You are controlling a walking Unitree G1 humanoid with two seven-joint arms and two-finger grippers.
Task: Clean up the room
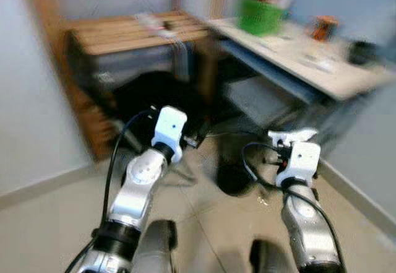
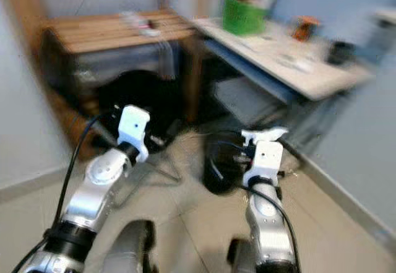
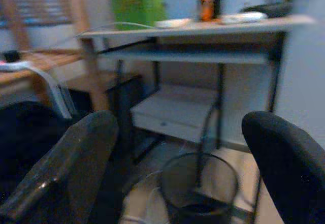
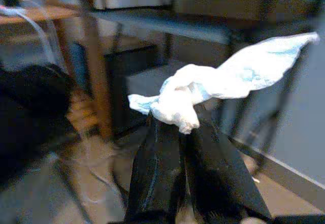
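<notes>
While the head views are smeared with motion blur, the main layout can still be read. Tiled floor (image 1: 210,223) carries everything. Wooden slatted bench (image 1: 130,34) against the far wall, something small and pale lying on its top, too blurred to identify. Second, lighter bench (image 1: 303,59) runs along the right wall: green bin (image 1: 258,16) at its far end, orange can (image 3: 209,8) nearer the middle of the top, dark object toward the near edge.

Black mesh wastebasket (image 3: 199,191) stands on the floor beside the light bench's legs, between the two arms in the head views.

Left gripper (image 3: 177,148): fingers spread wide apart, nothing between them, wastebasket seen through the gap.

Right gripper (image 4: 185,132): fingers pressed together, pinching a crumpled white tissue (image 4: 218,87) at their tips; one loose end sticks out sideways. Gripper and tissue are held above the floor, near the wastebasket.
</notes>
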